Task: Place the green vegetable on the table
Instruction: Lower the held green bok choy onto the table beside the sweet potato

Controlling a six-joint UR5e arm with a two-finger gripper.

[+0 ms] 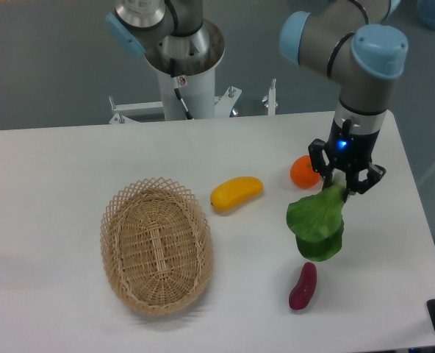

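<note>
The green vegetable, a toy bok choy with broad dark green leaves, hangs leaves-down over the right part of the white table. Its pale stem end is pinched between the fingers of my gripper, which is shut on it from above. The lowest leaves hang close to the tabletop; I cannot tell whether they touch it.
A small purple eggplant-like piece lies just below the hanging leaves. An orange fruit sits right beside the gripper. A yellow mango lies mid-table, and an oval wicker basket stands to the left.
</note>
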